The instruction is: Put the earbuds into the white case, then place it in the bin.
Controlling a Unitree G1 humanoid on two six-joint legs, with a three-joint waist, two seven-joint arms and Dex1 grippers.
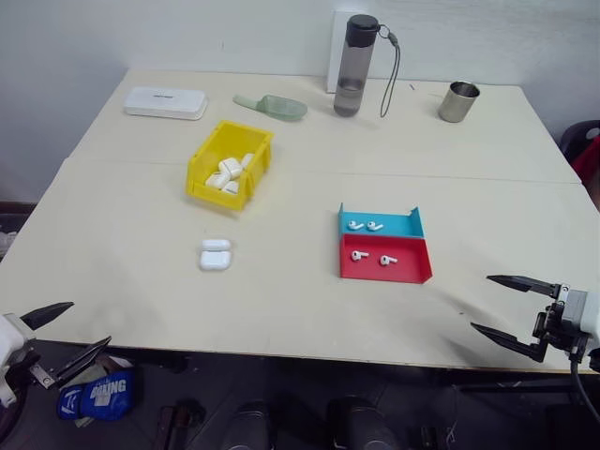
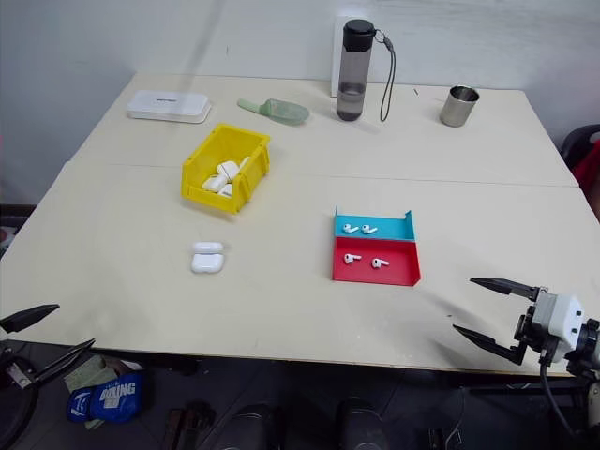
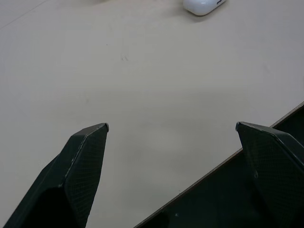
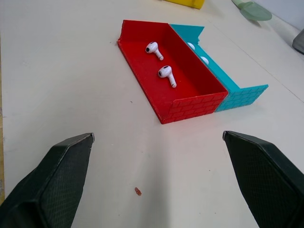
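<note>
Where the white wall (image 1: 187,33) rises, the beige table (image 1: 300,309) ends.

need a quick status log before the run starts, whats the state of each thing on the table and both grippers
white case: lid open, on the table
earbuds: two loose in the red tray, two in the blue tray
bin: upright, several white cases inside
bottle: upright, capped
metal cup: upright
left gripper: open, empty
right gripper: open, empty
</note>
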